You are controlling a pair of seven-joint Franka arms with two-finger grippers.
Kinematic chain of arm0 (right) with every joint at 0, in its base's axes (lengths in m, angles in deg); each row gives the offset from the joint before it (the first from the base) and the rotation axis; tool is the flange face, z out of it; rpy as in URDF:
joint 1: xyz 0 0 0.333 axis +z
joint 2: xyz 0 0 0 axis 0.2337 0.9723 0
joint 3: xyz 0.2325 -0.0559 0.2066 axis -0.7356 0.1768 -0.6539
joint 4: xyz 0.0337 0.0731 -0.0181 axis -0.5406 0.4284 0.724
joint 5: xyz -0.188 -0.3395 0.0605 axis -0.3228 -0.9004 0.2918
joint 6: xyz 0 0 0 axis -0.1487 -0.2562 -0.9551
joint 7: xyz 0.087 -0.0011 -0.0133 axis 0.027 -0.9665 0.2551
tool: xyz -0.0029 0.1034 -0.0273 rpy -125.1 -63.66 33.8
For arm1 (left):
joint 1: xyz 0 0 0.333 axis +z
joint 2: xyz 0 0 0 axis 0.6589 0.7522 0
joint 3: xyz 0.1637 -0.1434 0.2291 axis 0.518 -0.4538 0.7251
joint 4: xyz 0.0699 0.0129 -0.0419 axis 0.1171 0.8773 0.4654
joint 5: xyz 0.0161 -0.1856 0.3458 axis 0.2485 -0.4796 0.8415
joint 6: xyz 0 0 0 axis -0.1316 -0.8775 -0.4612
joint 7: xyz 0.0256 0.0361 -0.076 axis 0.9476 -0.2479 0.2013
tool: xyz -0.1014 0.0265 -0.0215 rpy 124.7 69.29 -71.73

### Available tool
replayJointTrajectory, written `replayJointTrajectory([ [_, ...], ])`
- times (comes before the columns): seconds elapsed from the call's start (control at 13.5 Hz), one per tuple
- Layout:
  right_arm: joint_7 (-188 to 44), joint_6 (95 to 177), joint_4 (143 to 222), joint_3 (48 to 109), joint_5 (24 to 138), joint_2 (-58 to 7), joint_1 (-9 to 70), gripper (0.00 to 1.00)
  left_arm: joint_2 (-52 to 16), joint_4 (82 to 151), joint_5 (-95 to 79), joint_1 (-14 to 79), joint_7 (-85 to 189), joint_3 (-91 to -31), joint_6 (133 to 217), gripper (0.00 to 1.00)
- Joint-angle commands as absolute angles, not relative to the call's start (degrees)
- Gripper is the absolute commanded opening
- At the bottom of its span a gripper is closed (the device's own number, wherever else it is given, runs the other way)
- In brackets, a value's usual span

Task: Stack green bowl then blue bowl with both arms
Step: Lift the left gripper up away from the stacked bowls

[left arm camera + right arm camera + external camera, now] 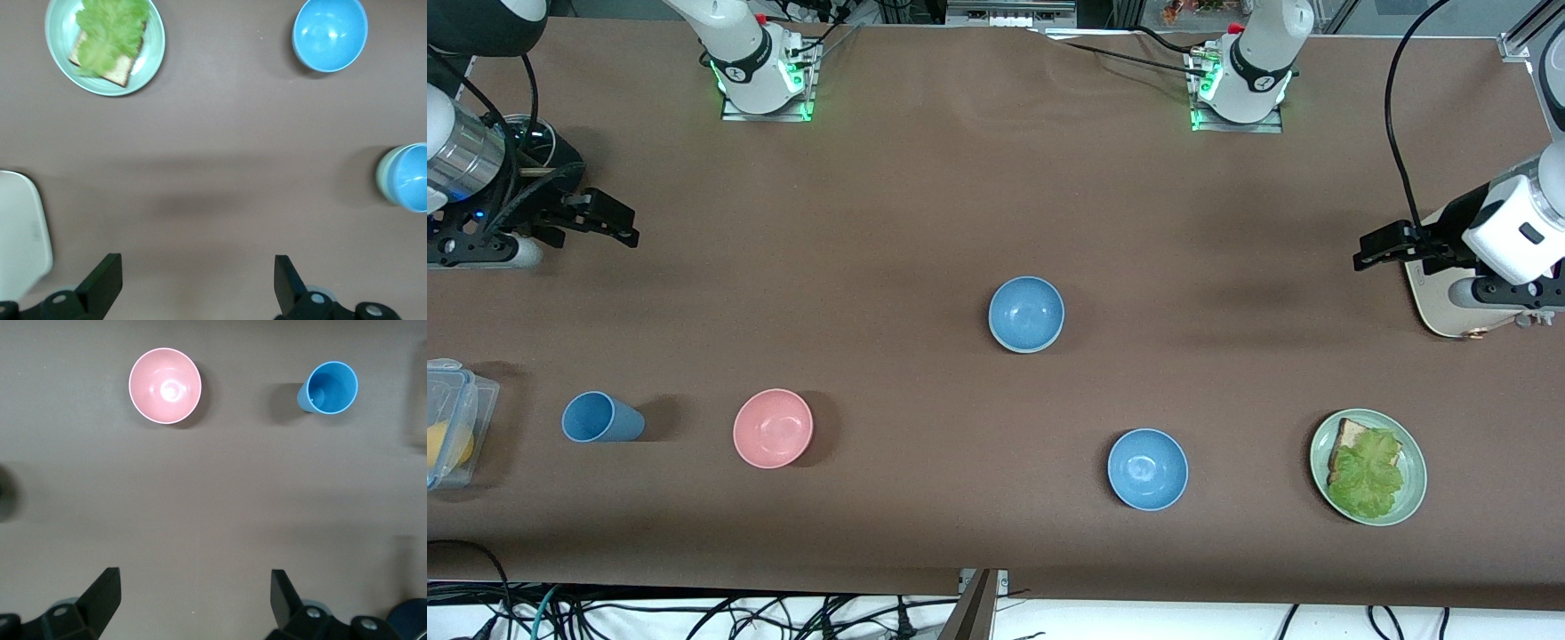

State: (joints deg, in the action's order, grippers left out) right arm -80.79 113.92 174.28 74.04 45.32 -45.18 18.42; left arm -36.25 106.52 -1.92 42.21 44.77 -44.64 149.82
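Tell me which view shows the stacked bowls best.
The left wrist view: the blue bowl sits inside the green bowl, whose pale rim shows from the side, though the edge crops the stack. The front view shows only a thin green rim under it. The right wrist view misses it.

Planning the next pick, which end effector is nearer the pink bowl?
Right. The right end effector is over the table at the pink bowl's end; the left end effector is by the white board.
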Motion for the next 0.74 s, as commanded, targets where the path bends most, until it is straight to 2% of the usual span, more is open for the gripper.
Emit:
replayJointTrajectory([
  [0.0, -80.7, 113.8, 174.4, 74.1, 45.0, -45.4, 18.2, 0.99, -37.9, 107.2, 1.5, 42.5, 41.5, -46.4, 149.3, 1.0],
  [0.67, -80.8, 113.7, 174.4, 74.2, 45.2, -45.4, 18.0, 0.99, -35.9, 105.5, 1.2, 42.6, 41.3, -46.0, 149.3, 1.0],
])
